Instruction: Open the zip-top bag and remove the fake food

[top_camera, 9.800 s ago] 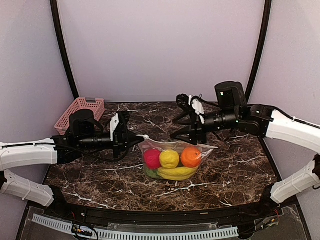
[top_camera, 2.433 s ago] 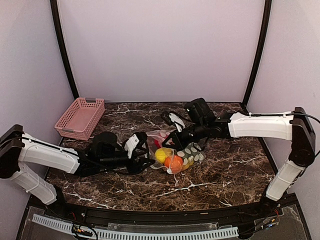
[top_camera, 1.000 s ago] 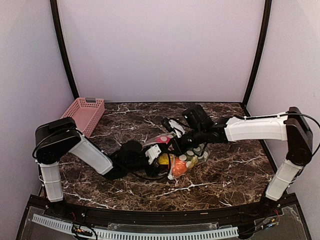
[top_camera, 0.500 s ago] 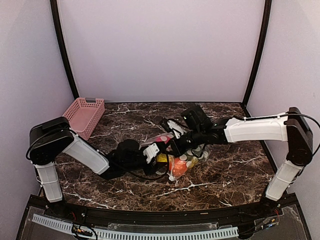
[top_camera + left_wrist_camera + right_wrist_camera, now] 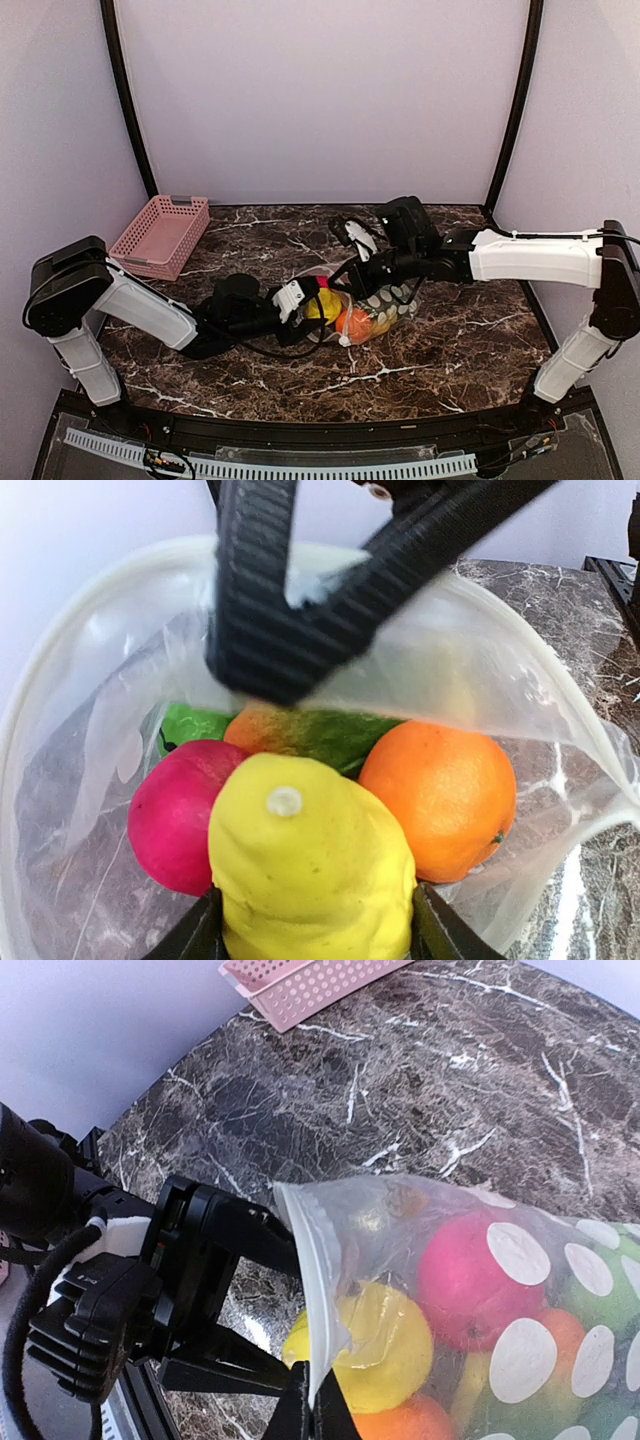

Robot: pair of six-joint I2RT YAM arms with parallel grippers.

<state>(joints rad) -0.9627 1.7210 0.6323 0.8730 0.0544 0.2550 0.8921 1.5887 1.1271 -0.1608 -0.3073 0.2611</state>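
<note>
- Top external view: the dark marble table (image 5: 450, 350) carries everything, and both arms reach in to its middle from the two sides.
- A pink slotted basket (image 5: 160, 235) stands at the far left corner of the table, well apart from the arms' hands.
- The zip-top bag (image 5: 385, 305) lies near the middle of the table, between the two hands. Its mouth is turned to the left arm and is pulled wide open into a round ring, as the left wrist view shows. The face with pale dots on green is turned upward in the right wrist view.
- The right hand (image 5: 312, 1400) is closed and pinches the upper rim of the bag's mouth, holding it up.
- The left hand (image 5: 310, 935) is inside the mouth of the bag. Its two fingers press on both sides of a yellow piece (image 5: 310, 870) of the fake food, so it grips this piece.
- Behind the yellow piece, inside the bag, sit an orange ball (image 5: 440, 795) on the right and a magenta ball (image 5: 175, 820) on the left, both touching it.
- A green bit (image 5: 195, 723) lies deeper in the bag, behind the magenta ball.
</note>
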